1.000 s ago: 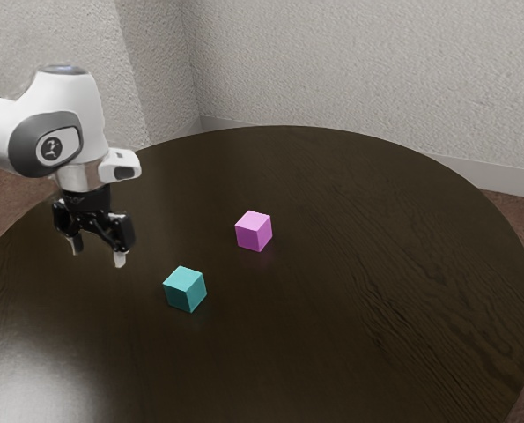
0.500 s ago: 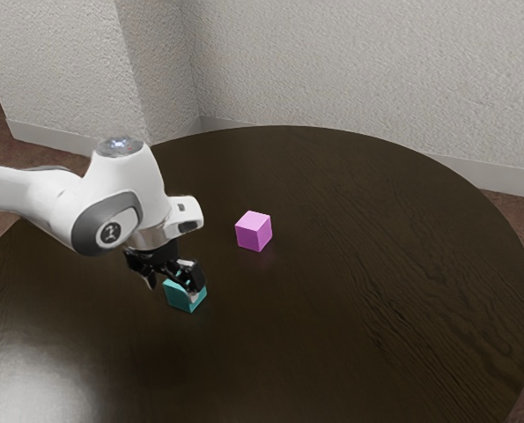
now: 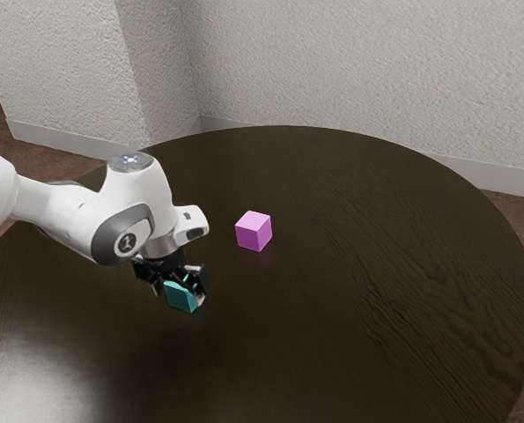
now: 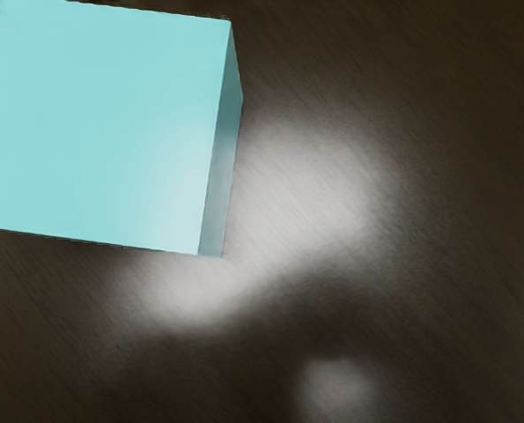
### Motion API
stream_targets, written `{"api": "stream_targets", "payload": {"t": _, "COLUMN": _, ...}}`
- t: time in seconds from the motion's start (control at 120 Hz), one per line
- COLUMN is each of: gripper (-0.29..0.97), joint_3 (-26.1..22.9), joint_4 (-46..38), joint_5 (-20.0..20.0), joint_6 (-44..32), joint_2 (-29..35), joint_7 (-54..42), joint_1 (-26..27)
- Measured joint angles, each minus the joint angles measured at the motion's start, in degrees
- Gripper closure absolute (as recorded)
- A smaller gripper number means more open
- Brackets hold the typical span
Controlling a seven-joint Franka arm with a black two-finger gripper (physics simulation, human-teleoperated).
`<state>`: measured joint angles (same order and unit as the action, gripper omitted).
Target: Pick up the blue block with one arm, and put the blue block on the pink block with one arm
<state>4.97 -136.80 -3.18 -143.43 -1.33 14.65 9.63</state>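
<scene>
The blue block (image 3: 183,300), a teal cube, rests on the dark round table (image 3: 376,264) left of centre. My gripper (image 3: 184,284) has come down over it and stands open, one black finger on each side of the cube's top. In the wrist view the blue block (image 4: 103,123) lies large and close under my hand, flat on the wood. The pink block (image 3: 254,231) sits on the table up and toward the exterior view's right of the blue one, a short way clear of my gripper.
The table's rim (image 3: 517,388) curves round at the exterior view's right and back. A plaster wall (image 3: 358,70) and a jutting corner (image 3: 156,79) stand behind the table, beyond its far edge.
My arm swung from the table's left toward the blue block, reached it half a second ago, and has since sunk lower so the fingers straddle it. Both blocks stayed put.
</scene>
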Motion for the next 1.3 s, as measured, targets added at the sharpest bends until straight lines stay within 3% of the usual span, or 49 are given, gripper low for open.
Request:
{"api": "stream_targets", "payload": {"t": 0.475, "gripper": 0.00, "joint_3": 0.2, "joint_4": 12.1, "joint_5": 0.6, "joint_6": -1.6, "joint_2": -11.9, "joint_7": -5.8, "joint_1": -5.3}}
{"api": "stream_targets", "payload": {"t": 1.3, "gripper": 0.00, "joint_3": 0.0, "joint_4": 12.2, "joint_5": 6.3, "joint_6": -2.7, "joint_2": -16.7, "joint_7": -15.3, "joint_1": -6.2}}
